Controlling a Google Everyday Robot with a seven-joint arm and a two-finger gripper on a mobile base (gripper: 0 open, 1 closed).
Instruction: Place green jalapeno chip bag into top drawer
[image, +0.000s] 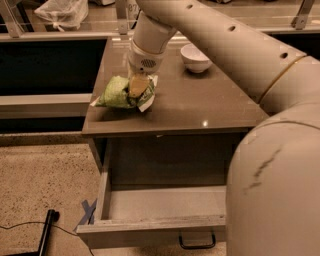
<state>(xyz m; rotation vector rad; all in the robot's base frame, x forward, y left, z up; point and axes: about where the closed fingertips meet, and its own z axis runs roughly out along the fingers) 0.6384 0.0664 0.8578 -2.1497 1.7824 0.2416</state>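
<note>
At the left front of the counter (215, 107), the green jalapeno chip bag (115, 92) sat on the brown top. The jaws of the gripper (139, 89), poised above, pinched its right half. Below, the top drawer (150, 229) stood pulled open. Further right, 1 white bowl (196, 58) sat near the back.

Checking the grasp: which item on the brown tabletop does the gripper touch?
The crinkly light-green chip bag near the left edge; the gripper is down on it. The round white bowl stands apart, behind.
</note>
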